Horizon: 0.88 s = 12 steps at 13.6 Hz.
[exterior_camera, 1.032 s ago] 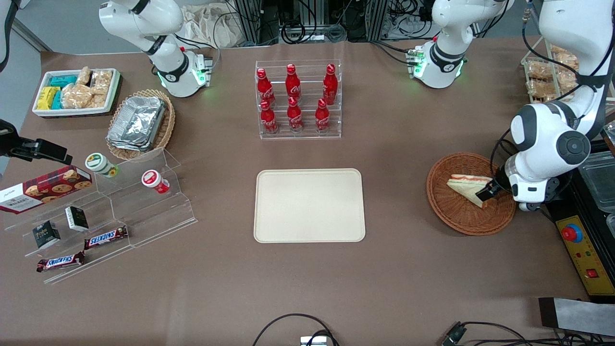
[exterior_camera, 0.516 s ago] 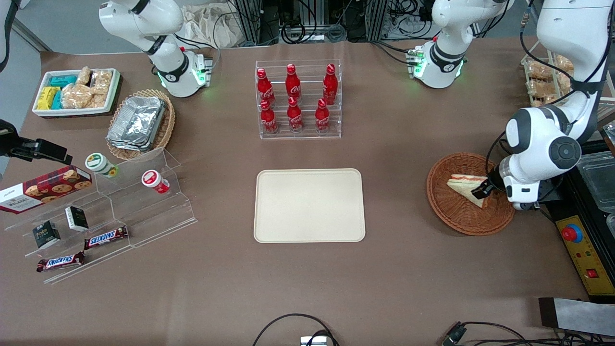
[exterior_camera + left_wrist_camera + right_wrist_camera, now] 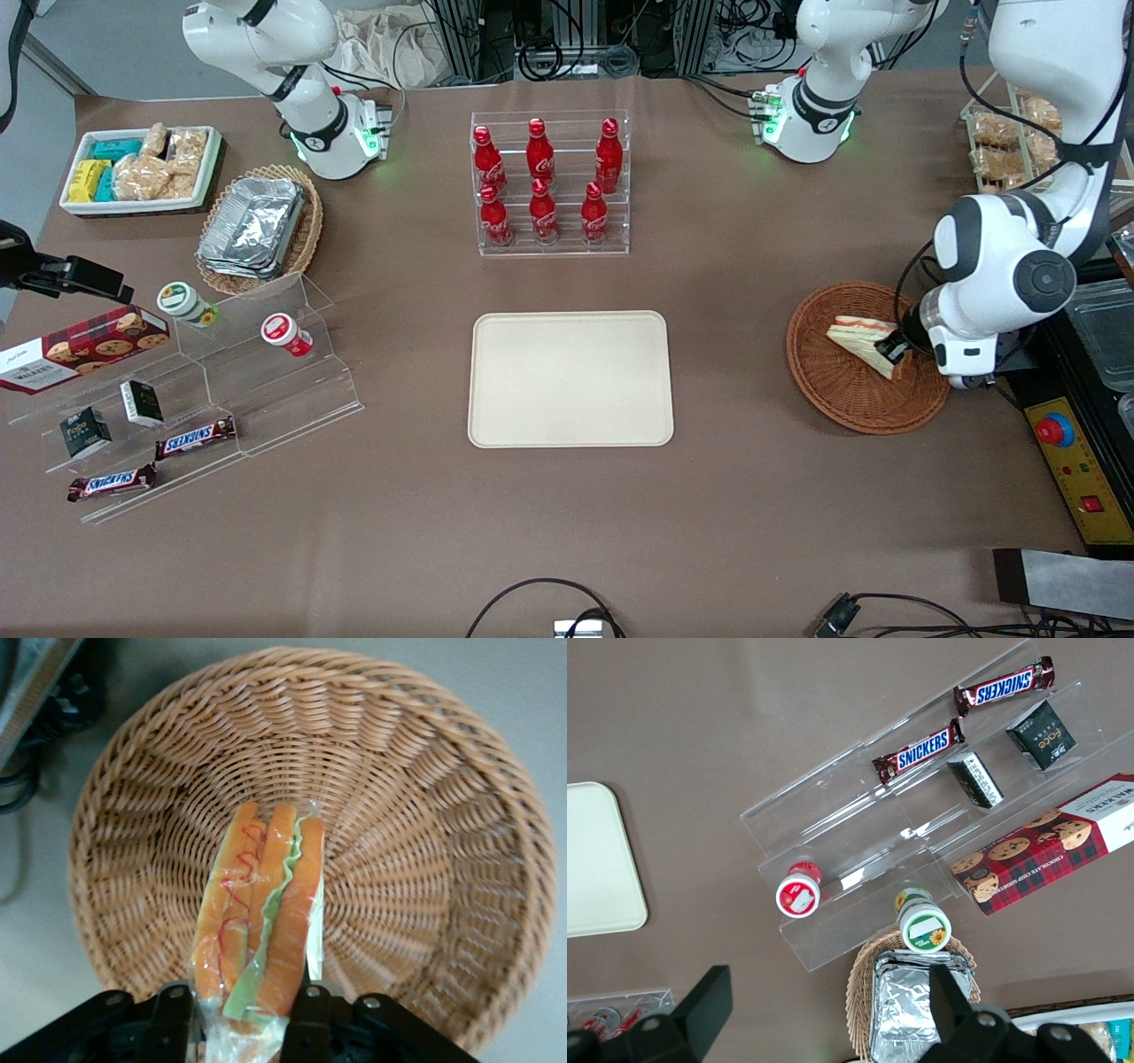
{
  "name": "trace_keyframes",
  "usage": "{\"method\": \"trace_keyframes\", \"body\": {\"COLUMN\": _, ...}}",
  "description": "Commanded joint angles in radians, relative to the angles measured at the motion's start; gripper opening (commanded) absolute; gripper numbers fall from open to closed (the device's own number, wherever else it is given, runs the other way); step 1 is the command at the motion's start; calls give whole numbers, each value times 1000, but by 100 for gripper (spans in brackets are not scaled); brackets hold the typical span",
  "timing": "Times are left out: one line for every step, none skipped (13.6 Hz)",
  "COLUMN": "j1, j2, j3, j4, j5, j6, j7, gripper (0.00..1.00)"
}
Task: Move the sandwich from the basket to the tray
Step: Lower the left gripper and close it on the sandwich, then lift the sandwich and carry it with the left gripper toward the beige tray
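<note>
claw (image 3: 893,353) now clamped on sandwich (image 3: 858,335) | sandwich tipped up since earlier | in basket (image 3: 833,399)

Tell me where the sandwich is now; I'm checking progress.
The sandwich is in the round wicker basket toward the working arm's end of the table, one end between the tool's fingers.

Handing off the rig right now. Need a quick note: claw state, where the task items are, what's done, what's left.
Claw: left arm's, down in the round reddish-brown wicker basket, fingers shut on the end of the triangular white-bread sandwich that points toward the working arm.
Sandwich: over the basket, tipped onto its edge, filling layers showing in the wrist view.
Large cream-beige rectangular tray: mid-table, nothing on it.
Done: reach and grasp.
Left: lift clear of the basket, carry to the tray, set down, release.
</note>
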Motion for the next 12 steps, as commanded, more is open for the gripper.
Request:
{"method": "trace_keyframes", "body": {"j1": -13, "j2": -16, "j3": -62, "j4": 184, "j5": 13, "j6": -230, "j7": 28, "gripper": 0}}
{"method": "trace_keyframes", "body": {"j1": -19, "j2": -8, "j3": -88, "j4": 267, "j5": 17, "j6": -317, "j7": 62, "gripper": 0}}
{"method": "trace_keyframes", "body": {"j1": -34, "j2": 12, "j3": -100, "j4": 344, "j5": 17, "j6": -370, "j7": 78, "gripper": 0}}
{"method": "trace_keyframes", "body": {"j1": -61, "j2": 19, "j3": -102, "j4": 409, "j5": 17, "j6": -401, "j7": 87, "gripper": 0}}
{"method": "trace_keyframes", "body": {"j1": -95, "j2": 23, "j3": -102, "j4": 455, "j5": 16, "j6": -416, "j7": 101, "gripper": 0}}
{"method": "trace_keyframes", "body": {"j1": -135, "j2": 38, "j3": -102, "j4": 495, "j5": 16, "j6": -416, "j7": 111, "gripper": 0}}
{"method": "trace_keyframes", "body": {"j1": -184, "j2": 70, "j3": -102, "j4": 536, "j5": 16, "j6": -416, "j7": 113, "gripper": 0}}
{"method": "trace_keyframes", "body": {"j1": -239, "j2": 110, "j3": -102, "j4": 567, "j5": 14, "j6": -416, "j7": 112, "gripper": 0}}
{"method": "trace_keyframes", "body": {"j1": -299, "j2": 142, "j3": -102, "j4": 591, "j5": 14, "j6": -413, "j7": 102, "gripper": 0}}
{"method": "trace_keyframes", "body": {"j1": -351, "j2": 186, "j3": -102, "j4": 608, "j5": 10, "j6": -404, "j7": 93, "gripper": 0}}
{"method": "trace_keyframes", "body": {"j1": -399, "j2": 243, "j3": -102, "j4": 651, "j5": 7, "j6": -401, "j7": 93, "gripper": 0}}
{"method": "trace_keyframes", "body": {"j1": -440, "j2": 309, "j3": -101, "j4": 703, "j5": 11, "j6": -401, "j7": 95, "gripper": 0}}
